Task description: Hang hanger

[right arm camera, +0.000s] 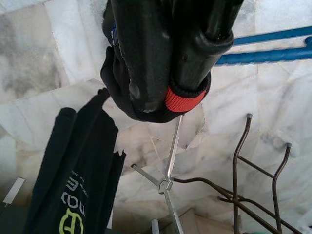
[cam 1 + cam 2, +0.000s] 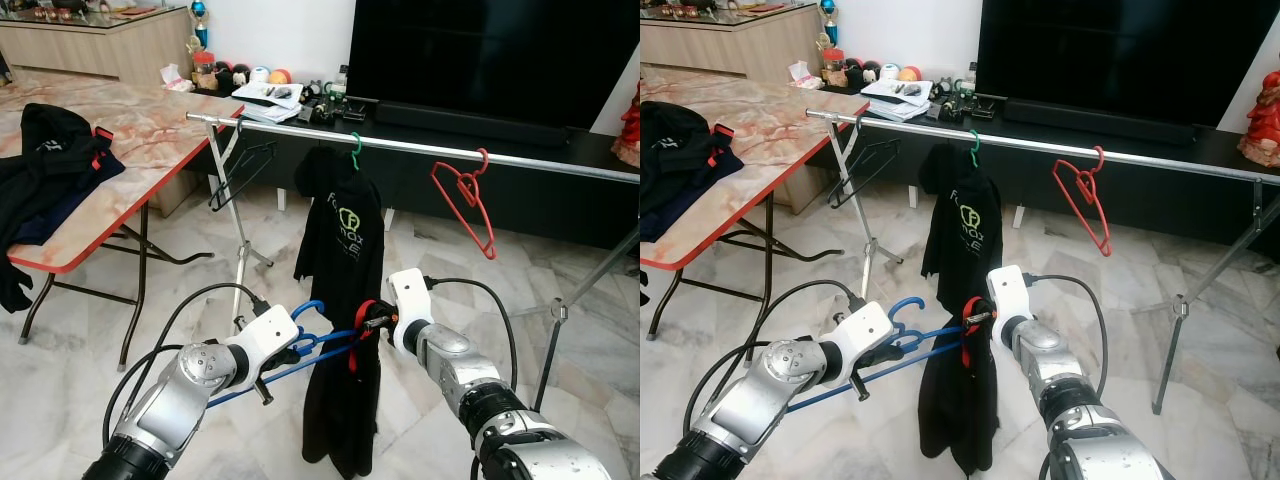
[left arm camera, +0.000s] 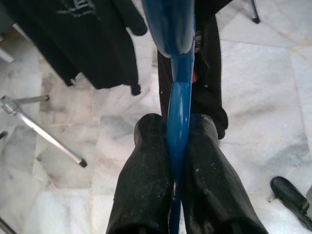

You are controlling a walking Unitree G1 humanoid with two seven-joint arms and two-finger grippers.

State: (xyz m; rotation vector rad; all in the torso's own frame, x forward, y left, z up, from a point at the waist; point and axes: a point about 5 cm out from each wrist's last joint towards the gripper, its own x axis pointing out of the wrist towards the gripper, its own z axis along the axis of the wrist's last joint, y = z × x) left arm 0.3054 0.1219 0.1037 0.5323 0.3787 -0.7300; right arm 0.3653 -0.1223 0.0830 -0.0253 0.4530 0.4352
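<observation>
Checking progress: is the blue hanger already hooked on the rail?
No, the blue hanger sits below the rail, clamped in the left gripper.

Blue hanger (image 2: pixel 300 345), black red-trimmed garment (image 2: pixel 345 410), red hanger (image 2: pixel 466 200), pink-marbled table (image 2: pixel 150 140).

The black shirt (image 2: pixel 342 230) hanging from the silver rail (image 2: pixel 420 148) carries a yellow-green round logo with pale lettering beside it, too small and creased to read surely. The black garment (image 2: pixel 45 160) on the desk (image 2: pixel 150 140) bears a faint, unreadable mark.
</observation>
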